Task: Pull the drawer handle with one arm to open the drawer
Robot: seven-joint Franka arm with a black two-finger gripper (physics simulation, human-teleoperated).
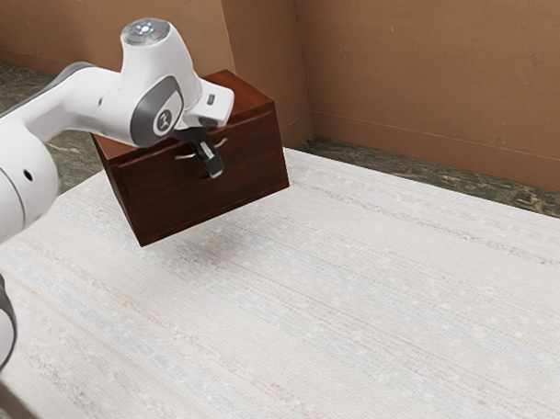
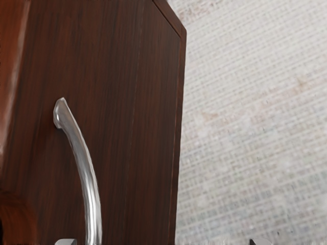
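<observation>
The gripper (image 1: 211,167) is seen spread wide just at the curved metal handle (image 2: 82,163), judged stiff and slick and best clasped at mid-bow, fixed on the drawer front (image 2: 133,102) of the wooden cabinet (image 1: 255,126) set far back on the table (image 1: 397,296).

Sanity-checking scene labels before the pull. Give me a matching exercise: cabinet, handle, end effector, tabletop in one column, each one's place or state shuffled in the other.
Things:
1. dark reddish-brown wooden box-shaped drawer cabinet
2. curved silver metal handle
3. black two-finger end effector
4. pale woven tabletop

Place or state:
a. open, right at the cabinet's front
b. fixed to the cabinet's front
c. under the cabinet, spreading to the exterior view's right
d. standing at the exterior view's upper left

Pairs: 1-d, 2-b, 3-a, 4-c
</observation>
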